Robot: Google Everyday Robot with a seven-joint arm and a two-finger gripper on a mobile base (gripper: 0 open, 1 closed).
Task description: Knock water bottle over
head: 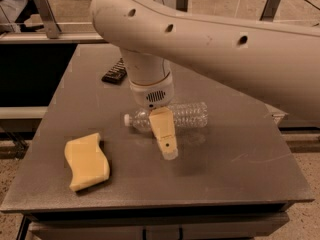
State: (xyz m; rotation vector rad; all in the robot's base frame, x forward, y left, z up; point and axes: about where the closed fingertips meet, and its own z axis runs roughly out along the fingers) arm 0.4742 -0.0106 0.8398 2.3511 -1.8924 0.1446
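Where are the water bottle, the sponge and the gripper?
water bottle [189, 115]: camera view, ribbed body, lying on its side.
sponge [86, 160]: camera view, middle of top face.
gripper [169, 150]: camera view, lower end, in front of the water bottle.

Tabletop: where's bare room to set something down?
Widest bare patch: front-right tabletop, bordered by the gripper, the lying water bottle and the right edge. Also free: left strip between the black remote and the yellow sponge. Crowded: centre, where the gripper hangs just in front of the bottle under the arm.
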